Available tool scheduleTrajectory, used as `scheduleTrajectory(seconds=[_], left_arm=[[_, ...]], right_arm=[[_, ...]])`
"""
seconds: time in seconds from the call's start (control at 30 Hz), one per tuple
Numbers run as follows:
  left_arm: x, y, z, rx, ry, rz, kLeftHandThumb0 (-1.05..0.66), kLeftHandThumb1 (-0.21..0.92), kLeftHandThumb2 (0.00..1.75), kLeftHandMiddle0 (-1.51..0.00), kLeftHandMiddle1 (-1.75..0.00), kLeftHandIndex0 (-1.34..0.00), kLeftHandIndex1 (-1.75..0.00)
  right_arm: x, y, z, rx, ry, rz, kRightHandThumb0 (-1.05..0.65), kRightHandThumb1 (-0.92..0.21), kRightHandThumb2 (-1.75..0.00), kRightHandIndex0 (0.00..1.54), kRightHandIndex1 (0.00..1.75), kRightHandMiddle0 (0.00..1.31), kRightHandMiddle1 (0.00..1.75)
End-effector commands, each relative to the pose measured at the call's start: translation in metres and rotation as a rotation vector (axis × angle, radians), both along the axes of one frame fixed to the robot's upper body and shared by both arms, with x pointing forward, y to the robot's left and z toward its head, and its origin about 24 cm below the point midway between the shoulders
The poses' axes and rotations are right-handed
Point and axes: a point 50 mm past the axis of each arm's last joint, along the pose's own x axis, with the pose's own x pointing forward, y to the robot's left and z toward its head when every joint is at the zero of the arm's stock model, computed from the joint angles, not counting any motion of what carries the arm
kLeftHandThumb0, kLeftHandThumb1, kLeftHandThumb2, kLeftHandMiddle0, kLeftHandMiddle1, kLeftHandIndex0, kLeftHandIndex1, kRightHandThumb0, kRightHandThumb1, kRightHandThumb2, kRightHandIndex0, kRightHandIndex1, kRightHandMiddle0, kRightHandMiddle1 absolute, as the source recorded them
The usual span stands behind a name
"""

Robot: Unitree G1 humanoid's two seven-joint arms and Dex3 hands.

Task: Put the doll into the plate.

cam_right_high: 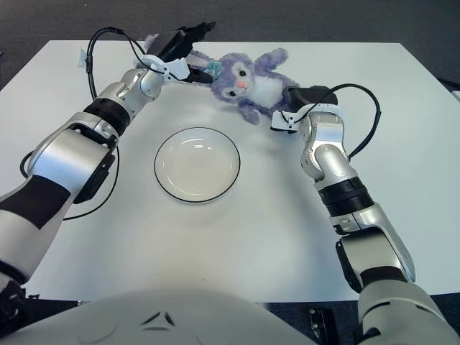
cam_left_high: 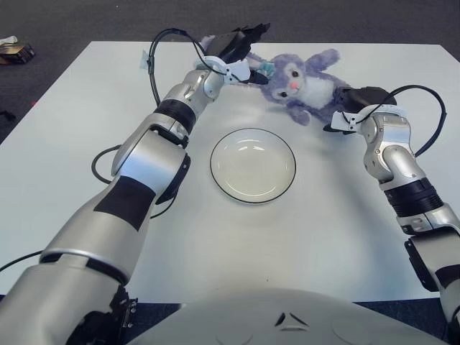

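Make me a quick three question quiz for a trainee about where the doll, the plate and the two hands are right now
1. True or false: the doll already lies in the plate.
2. Which hands show against the doll? A) left hand only B) right hand only C) both
3. Fill in: the plate lies nearer the robot than the doll and holds ____.

Key: 1 false, it is on the table beyond the plate. 2 C, one at each end. 3 nothing.
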Motion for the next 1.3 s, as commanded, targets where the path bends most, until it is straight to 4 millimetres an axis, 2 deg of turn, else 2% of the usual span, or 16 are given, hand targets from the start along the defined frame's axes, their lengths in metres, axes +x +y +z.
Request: scheduleTrajectory(seconds=[0.0, 0.07, 0.1, 0.23, 0.33, 0.37, 0.43, 0.47, 0.5, 0.6, 0.63, 0.73, 0.8, 0.87, 0.97, 1.27], left_arm=[[0.001, 0.008, -0.001, -0.029, -0.005, 0.015, -0.72, 0.87, 0.0, -0.34, 0.0, -0.4, -0.03], [0.001, 0.009, -0.001, -0.034, -0.008, 0.013, -0.72, 0.88, 0.0, -0.34, 0.0, -0.4, -0.03], [0.0, 0.009, 0.0, -0.035, -0.009, 0.013, -0.71, 0.88, 0.01, -0.34, 0.0, -0.4, -0.03], [0.001, 0.011, 0.0, -0.043, -0.013, 0.012, -0.71, 0.88, 0.01, -0.35, 0.0, -0.41, -0.03], [0.0, 0.012, 0.001, -0.051, -0.018, 0.011, -0.71, 0.89, 0.01, -0.35, 0.0, -0.41, -0.02], [0.0, 0.012, 0.001, -0.052, -0.02, 0.011, -0.71, 0.89, 0.01, -0.35, 0.0, -0.41, -0.02], [0.0, 0.012, 0.001, -0.055, -0.022, 0.011, -0.71, 0.89, 0.01, -0.35, 0.0, -0.41, -0.02], [0.0, 0.012, 0.001, -0.056, -0.025, 0.011, -0.71, 0.89, 0.01, -0.35, 0.0, -0.41, -0.02], [0.0, 0.013, 0.002, -0.057, -0.027, 0.011, -0.71, 0.89, 0.01, -0.35, 0.0, -0.41, -0.02], [0.0, 0.013, 0.002, -0.06, -0.033, 0.011, -0.72, 0.9, 0.01, -0.35, 0.0, -0.41, -0.02], [0.0, 0.013, 0.002, -0.06, -0.034, 0.01, -0.72, 0.9, 0.01, -0.34, 0.0, -0.41, -0.02], [0.0, 0.013, 0.002, -0.061, -0.037, 0.009, -0.73, 0.91, 0.01, -0.34, 0.0, -0.41, -0.02], [0.0, 0.014, 0.002, -0.062, -0.039, 0.007, -0.73, 0.91, 0.01, -0.34, 0.0, -0.41, -0.02], [-0.001, 0.014, 0.002, -0.063, -0.04, 0.006, -0.73, 0.91, 0.01, -0.34, 0.0, -0.41, -0.02], [-0.001, 0.014, 0.002, -0.064, -0.042, 0.004, -0.74, 0.92, 0.01, -0.34, 0.0, -0.41, -0.02], [-0.001, 0.014, 0.002, -0.067, -0.045, 0.0, -0.75, 0.92, 0.02, -0.34, 0.0, -0.41, -0.02]], right_arm=[[0.002, 0.001, -0.005, -0.022, 0.001, -0.005, -0.7, -0.92, -0.4, 0.37, 0.04, 0.56, 0.12], [0.002, 0.001, -0.006, -0.038, -0.018, -0.011, -0.64, -0.92, -0.36, 0.47, 0.04, 0.63, 0.18], [0.002, 0.001, -0.006, -0.045, -0.025, -0.014, -0.62, -0.92, -0.34, 0.54, 0.04, 0.64, 0.28], [0.004, 0.002, -0.008, -0.062, -0.047, -0.03, -0.56, -0.92, -0.31, 0.66, 0.03, 0.54, 0.7], [0.004, 0.002, -0.01, -0.06, -0.067, -0.042, -0.51, -0.92, -0.29, 0.7, 0.04, 0.49, 0.87], [0.004, 0.002, -0.01, -0.059, -0.074, -0.045, -0.48, -0.92, -0.29, 0.69, 0.12, 0.48, 0.99], [0.004, 0.001, -0.011, -0.054, -0.088, -0.049, -0.41, -0.92, -0.3, 0.54, 0.59, 0.45, 1.29], [0.003, 0.001, -0.012, -0.047, -0.107, -0.052, -0.4, -0.92, -0.3, 0.52, 0.67, 0.44, 1.34], [0.003, 0.001, -0.013, -0.041, -0.122, -0.054, -0.39, -0.92, -0.28, 0.48, 0.88, 0.46, 1.37], [0.003, -0.002, -0.018, -0.008, -0.187, -0.04, -0.38, -0.92, -0.22, 0.47, 1.29, 0.52, 1.38], [0.003, -0.003, -0.019, 0.003, -0.205, -0.036, -0.38, -0.82, -0.4, 0.52, 1.45, 0.52, 1.44], [0.004, -0.008, -0.022, 0.036, -0.251, -0.023, -0.4, -0.63, -0.78, 0.63, 1.65, 0.5, 1.6], [0.005, -0.01, -0.022, 0.05, -0.271, -0.017, -0.41, -0.57, -0.92, 0.72, 1.7, 0.48, 1.67], [0.006, -0.011, -0.023, 0.06, -0.281, -0.014, -0.24, -0.64, -0.66, 0.86, 1.73, 0.65, 1.72], [0.007, -0.012, -0.023, 0.067, -0.289, -0.01, -0.15, -0.7, -0.49, 0.91, 1.74, 0.72, 1.74], [0.007, -0.012, -0.024, 0.072, -0.297, -0.005, -0.11, -0.73, -0.4, 0.94, 1.75, 0.75, 1.75]])
